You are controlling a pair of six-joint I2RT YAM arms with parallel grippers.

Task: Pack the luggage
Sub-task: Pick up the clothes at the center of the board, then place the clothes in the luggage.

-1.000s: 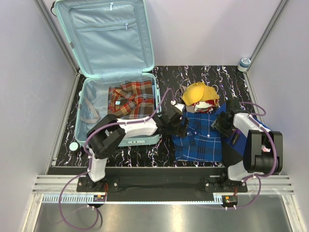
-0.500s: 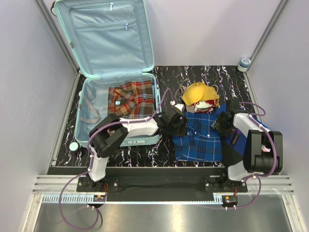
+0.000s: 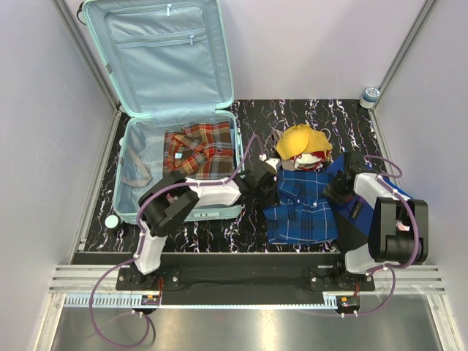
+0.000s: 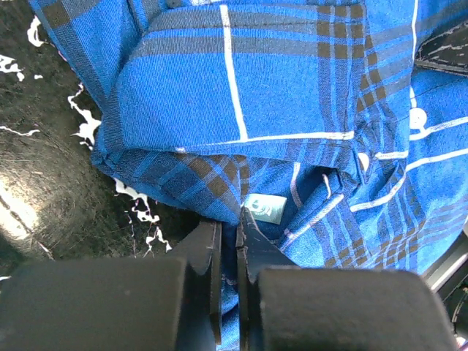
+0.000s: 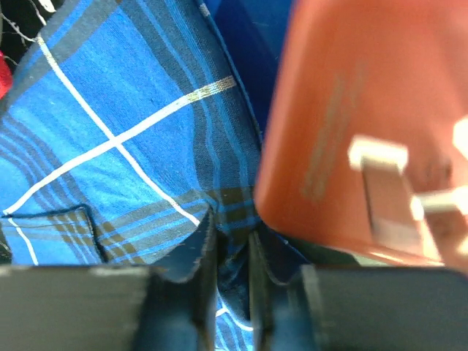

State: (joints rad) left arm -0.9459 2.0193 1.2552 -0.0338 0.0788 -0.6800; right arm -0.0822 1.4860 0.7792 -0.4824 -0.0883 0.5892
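- My left gripper (image 4: 229,228) pinches the blue plaid shirt (image 4: 234,88); thin bite may slip.
- My right gripper (image 5: 229,245) grips 1 fold; uneven lift could unfold it.

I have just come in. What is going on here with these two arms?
The two arms are packing the luggage, which lies open on the table. A red plaid shirt is already inside it. Both hands grip the blue plaid shirt beside it: the left hand pinches its left edge, the right hand its right edge. The shirt rests on the table.
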